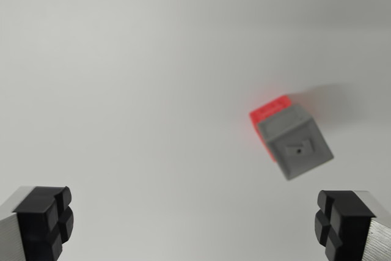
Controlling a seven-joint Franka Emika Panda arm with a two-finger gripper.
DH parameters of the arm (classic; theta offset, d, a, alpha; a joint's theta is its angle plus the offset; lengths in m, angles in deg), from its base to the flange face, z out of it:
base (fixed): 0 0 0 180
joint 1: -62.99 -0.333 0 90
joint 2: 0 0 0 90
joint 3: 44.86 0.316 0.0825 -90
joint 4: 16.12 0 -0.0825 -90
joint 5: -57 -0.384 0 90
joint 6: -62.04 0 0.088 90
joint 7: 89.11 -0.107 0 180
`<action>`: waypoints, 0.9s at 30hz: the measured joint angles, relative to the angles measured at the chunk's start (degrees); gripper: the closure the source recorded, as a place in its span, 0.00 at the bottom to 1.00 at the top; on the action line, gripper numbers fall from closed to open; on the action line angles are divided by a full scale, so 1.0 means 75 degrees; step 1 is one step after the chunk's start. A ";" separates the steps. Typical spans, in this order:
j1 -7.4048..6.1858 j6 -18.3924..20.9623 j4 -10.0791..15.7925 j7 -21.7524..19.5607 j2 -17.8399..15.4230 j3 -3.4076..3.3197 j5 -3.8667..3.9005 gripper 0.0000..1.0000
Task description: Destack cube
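A grey cube (297,143) sits stacked on a red cube (267,112) on the pale surface, right of centre in the wrist view. Only a strip of the red cube shows from under the grey one. The grey top face carries a small dark mark. My gripper (194,224) hangs above the surface with its jaws wide open and nothing between them. Its black pads (46,221) show at the bottom corners. The stack lies ahead of the right pad, above and apart from it.
A plain white tabletop (134,77) fills the view. A soft shadow (333,105) falls to the right of the stack.
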 joint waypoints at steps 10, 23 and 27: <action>0.0000 0.0000 0.0000 0.0000 0.0000 0.0000 0.0000 0.00; 0.0026 -0.0145 0.0165 0.0206 -0.0005 -0.0021 0.0001 0.00; 0.0048 -0.0268 0.0298 0.0357 -0.0030 -0.0036 0.0002 0.00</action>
